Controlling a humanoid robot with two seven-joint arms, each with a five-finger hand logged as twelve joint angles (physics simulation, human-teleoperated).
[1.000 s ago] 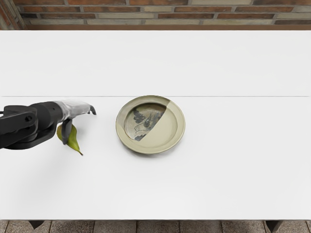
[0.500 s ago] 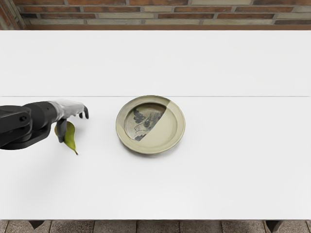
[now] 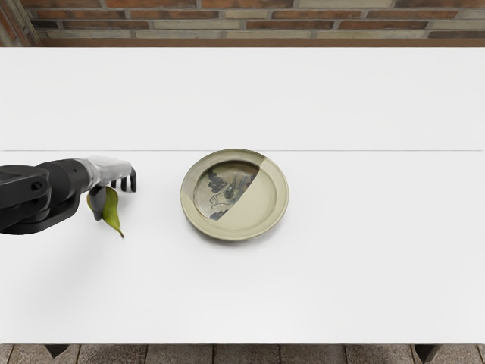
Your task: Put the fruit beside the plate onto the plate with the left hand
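Glazed ceramic plate [image 3: 267, 206] (matt table [image 3: 341, 265]).

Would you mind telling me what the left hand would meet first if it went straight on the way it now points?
The left hand points right across the table, so it would probably meet the plate at its left rim first; its height is unclear, so it might pass above.

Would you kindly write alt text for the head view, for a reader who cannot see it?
The robot's left hand, reaching in from the left, sits over a small yellow-green fruit on a white table, apart from an olive plate to its right. A brick wall runs behind.
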